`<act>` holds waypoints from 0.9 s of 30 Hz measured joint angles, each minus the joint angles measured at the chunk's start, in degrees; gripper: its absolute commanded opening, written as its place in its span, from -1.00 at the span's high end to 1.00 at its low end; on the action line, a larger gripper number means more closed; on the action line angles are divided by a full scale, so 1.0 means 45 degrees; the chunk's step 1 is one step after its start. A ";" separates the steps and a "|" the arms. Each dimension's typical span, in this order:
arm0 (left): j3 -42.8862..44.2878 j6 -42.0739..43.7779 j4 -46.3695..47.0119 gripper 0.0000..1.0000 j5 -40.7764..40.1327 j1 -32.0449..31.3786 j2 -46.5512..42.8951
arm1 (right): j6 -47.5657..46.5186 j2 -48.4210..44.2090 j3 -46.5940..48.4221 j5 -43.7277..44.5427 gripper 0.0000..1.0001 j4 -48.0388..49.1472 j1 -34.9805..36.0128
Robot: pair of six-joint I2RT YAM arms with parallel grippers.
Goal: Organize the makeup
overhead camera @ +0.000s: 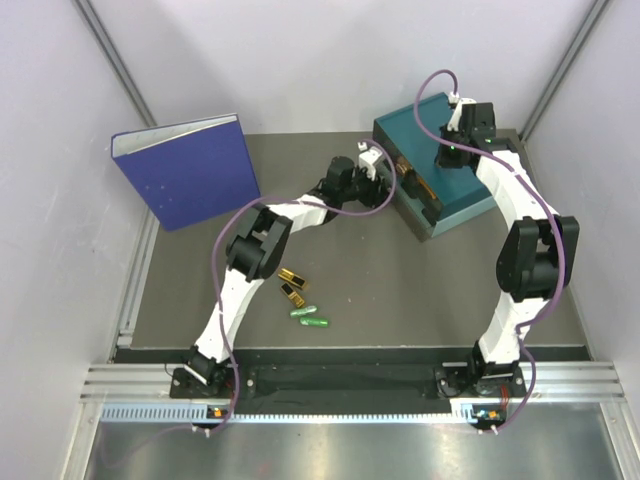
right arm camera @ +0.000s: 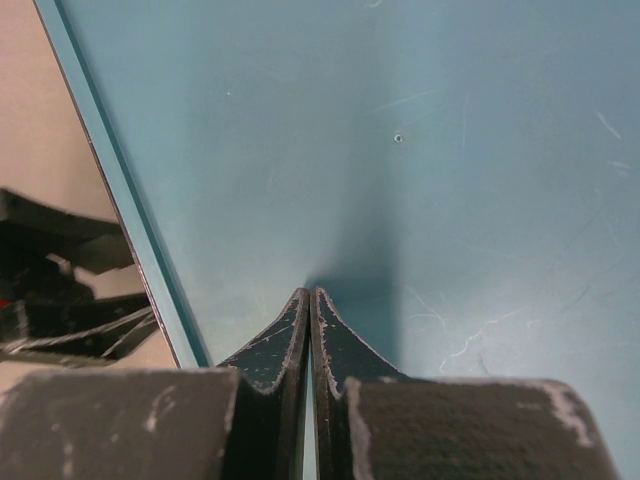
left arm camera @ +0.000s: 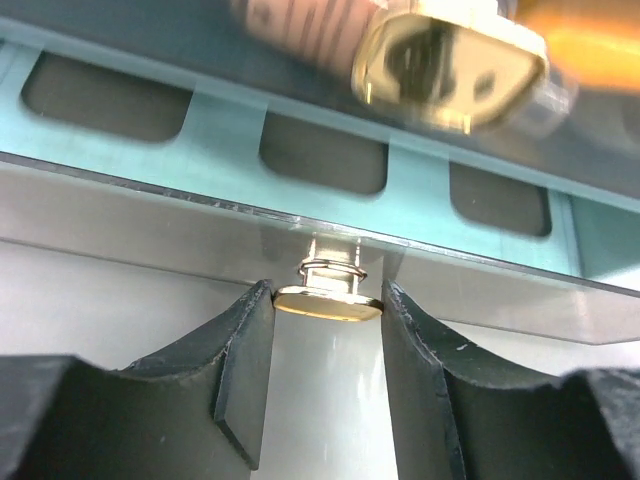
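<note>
Two gold-and-black cases [overhead camera: 291, 277] and two green capsules [overhead camera: 303, 311] laid close together on table [overhead camera: 400, 300], well apart from teal drawer box [overhead camera: 470, 195]; gold knob [left arm camera: 327, 303] on box front pinched between fingers of half-closed left gripper [left arm camera: 327, 298]; right gripper [right arm camera: 309, 300] closed tight, nothing held, tips set against box top; blue binder [overhead camera: 185, 170] stood at far left.

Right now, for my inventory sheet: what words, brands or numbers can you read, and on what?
No readable text in any view.
blue binder: no lettering visible.
gold-and-black cases: too small to read.
teal drawer box: only scratches.
gold knob: no marking visible.
</note>
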 measured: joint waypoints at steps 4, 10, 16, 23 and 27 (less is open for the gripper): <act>-0.1554 0.0180 0.0019 1.00 -0.0238 0.0136 -0.1054 | 0.0000 0.0024 0.0005 -0.0039 1.00 0.0044 0.0000; -0.3803 0.0340 0.0049 1.00 -0.0869 0.0330 -0.2603 | 0.0000 0.0097 0.0087 -0.0121 1.00 0.0049 0.0000; -0.5372 0.0408 0.0039 1.00 -0.1520 0.0486 -0.3662 | 0.0000 0.0117 0.0097 -0.0170 1.00 0.0083 0.0000; -0.5581 0.0539 -0.0180 -0.44 -0.1263 0.0471 -0.3900 | 0.0005 0.0189 0.0165 -0.0214 1.00 0.0160 0.0000; -0.6509 0.0865 0.0146 -0.92 -0.1588 0.0675 -0.4469 | 0.0005 0.0204 0.0170 -0.0233 1.00 0.0185 0.0000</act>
